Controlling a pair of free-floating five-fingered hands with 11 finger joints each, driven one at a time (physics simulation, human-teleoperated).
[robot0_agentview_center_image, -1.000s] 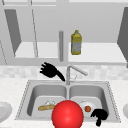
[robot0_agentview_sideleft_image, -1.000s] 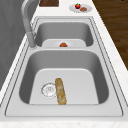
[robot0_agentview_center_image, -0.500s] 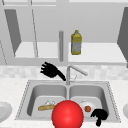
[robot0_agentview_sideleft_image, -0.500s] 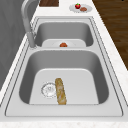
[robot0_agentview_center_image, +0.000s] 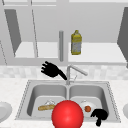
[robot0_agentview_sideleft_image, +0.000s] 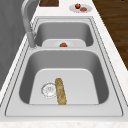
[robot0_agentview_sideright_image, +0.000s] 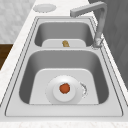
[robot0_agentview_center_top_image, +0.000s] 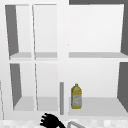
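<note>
Front view | left hand (robot0_agentview_center_image: 51, 70) splayed, fingers pointing left, by faucet (robot0_agentview_center_image: 72, 71) | right hand (robot0_agentview_center_image: 100, 115) curled, holding nothing

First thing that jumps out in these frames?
The big red ball at the sink's front edge, between the two basins. Next, the left hand with spread fingers, in the air beside the faucet, and the yellow bottle alone on the cabinet shelf above.
</note>
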